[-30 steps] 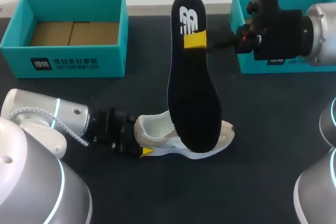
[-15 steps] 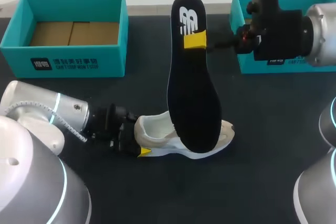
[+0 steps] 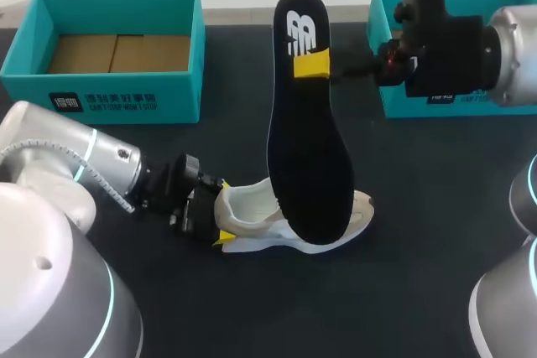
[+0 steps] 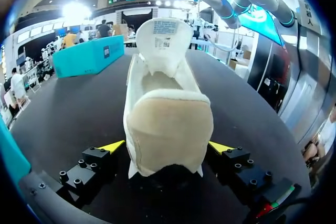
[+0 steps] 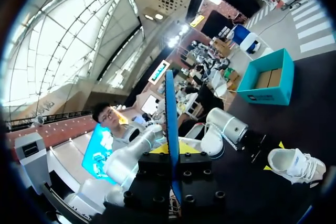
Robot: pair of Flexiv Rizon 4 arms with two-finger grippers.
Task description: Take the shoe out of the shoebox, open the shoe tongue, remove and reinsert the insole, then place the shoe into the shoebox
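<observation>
A white shoe [image 3: 294, 225] lies on the dark table, toe toward the right. My left gripper [image 3: 224, 211] is at its heel, open, one yellow tip on each side. In the left wrist view the heel [image 4: 168, 129] sits between the spread fingers [image 4: 113, 146], tongue raised ahead. My right gripper [image 3: 312, 64] is shut on the black insole [image 3: 309, 157], which hangs upright with its toe end down over the shoe's opening. The right wrist view shows the insole [image 5: 170, 124] edge-on between the right gripper's [image 5: 172, 151] fingers, with the shoe [image 5: 294, 163] far below.
An open teal shoebox [image 3: 109, 81] with a cardboard floor stands at the back left. A second teal box [image 3: 394, 48] is at the back right, partly hidden behind my right arm [image 3: 453, 39]. Dark tabletop lies in front of the shoe.
My left arm has swung a little, turning its gripper at the heel, and its fingers have spread slightly wider. The shoe stayed in place. The right arm and insole stayed put.
</observation>
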